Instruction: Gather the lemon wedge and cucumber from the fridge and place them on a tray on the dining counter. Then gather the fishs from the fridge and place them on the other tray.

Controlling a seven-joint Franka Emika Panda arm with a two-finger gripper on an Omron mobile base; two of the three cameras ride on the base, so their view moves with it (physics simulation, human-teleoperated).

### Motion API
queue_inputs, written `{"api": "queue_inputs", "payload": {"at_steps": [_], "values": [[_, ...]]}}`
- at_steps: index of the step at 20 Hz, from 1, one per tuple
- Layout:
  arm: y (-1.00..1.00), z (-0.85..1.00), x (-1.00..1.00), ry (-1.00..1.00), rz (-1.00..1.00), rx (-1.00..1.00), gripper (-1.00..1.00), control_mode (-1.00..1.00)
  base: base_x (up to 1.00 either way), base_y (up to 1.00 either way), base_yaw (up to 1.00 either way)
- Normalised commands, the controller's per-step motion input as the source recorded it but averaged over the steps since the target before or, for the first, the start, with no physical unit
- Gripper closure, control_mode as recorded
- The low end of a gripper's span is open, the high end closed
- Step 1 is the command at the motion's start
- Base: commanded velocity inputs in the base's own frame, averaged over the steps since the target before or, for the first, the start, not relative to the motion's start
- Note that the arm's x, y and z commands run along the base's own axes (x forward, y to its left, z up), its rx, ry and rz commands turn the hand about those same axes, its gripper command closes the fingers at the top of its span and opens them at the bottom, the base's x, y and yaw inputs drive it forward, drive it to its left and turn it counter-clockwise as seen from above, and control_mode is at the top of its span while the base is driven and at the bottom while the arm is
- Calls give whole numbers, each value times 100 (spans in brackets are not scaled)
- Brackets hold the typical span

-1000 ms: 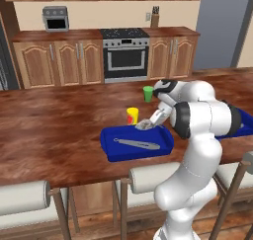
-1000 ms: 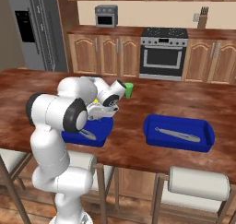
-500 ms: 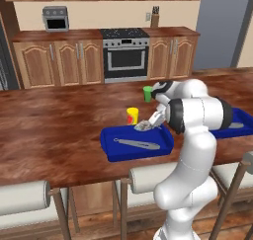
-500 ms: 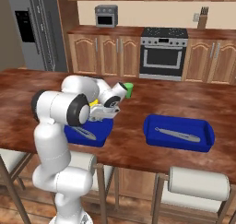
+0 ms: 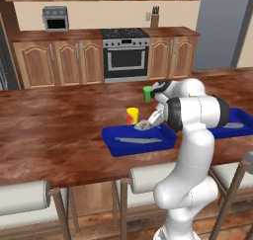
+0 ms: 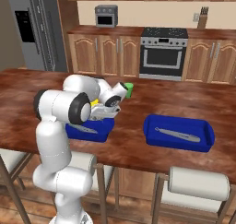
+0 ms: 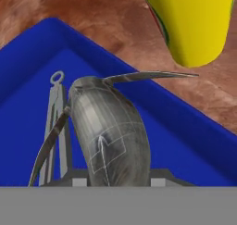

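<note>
The fish (image 7: 111,136), clamped in the gripper (image 5: 146,125), has sunk lower over the near tray (image 5: 114,145) (beside the yellow cup (image 5: 132,115)) in the last second; release looks close, though it isn't down yet.

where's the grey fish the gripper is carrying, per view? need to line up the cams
Left base view: fish at centre, over the back edge of the near blue tray, by the yellow object.
Right base view: mostly hidden behind the arm, at the gripper.
Hand view: fills lower centre, over the tray.
Shared landmark: the yellow object.
</note>
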Motion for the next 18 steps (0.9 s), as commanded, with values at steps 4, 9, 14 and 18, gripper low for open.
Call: {"api": "queue_inputs", "payload": {"at_steps": [4, 9, 14, 18], "values": [[8, -2, 0, 0, 0, 0, 100, -100, 0, 0, 0], [10, 0, -9, 0, 0, 0, 100, -100, 0, 0, 0], [2, 0, -26, -2, 0, 0, 100, -100, 0, 0, 0], [0, 0, -43, -6, 0, 0, 100, -100, 0, 0, 0]]}}
